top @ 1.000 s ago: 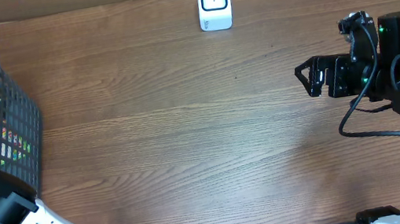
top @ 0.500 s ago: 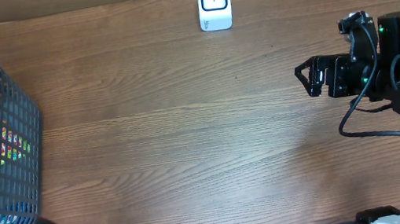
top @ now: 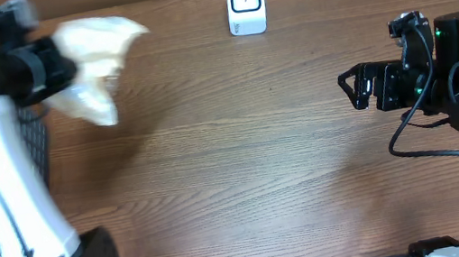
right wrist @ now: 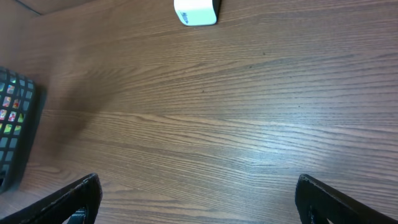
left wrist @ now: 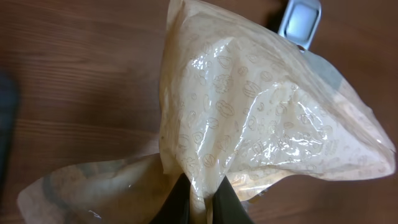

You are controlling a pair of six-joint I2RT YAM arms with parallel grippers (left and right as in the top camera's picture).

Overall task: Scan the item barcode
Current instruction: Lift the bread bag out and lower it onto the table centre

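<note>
**Bag held aloft at 10 o'clock, scanner at 12**

We read no words anywhere. The bag (top: pixel 96 62) is cream, translucent plastic printed with small repeated outline motifs, too fine for us to make out. The white scanner (top: pixel 246 3) has a dark-framed window on its face, and the right wrist view shows a blue mark on its side that is too small to read.

From overhead, the left gripper (top: pixel 43 70) carries the bag over the table (top: pixel 235 164) at about 10 o'clock, left of the scanner at 12 o'clock. The image there is blurred. The left wrist view gives what the overhead cannot: both fingers are pinched together on a gathered fold of the bag (left wrist: pixel 261 118), with the scanner (left wrist: pixel 300 22) just past it.

The right gripper (top: pixel 356 89) sits at 3 o'clock, its jaws wide apart and holding nothing. Its wrist camera shows coloured packets through the mesh of the basket (right wrist: pixel 13 118), which stands at 9 o'clock.
</note>
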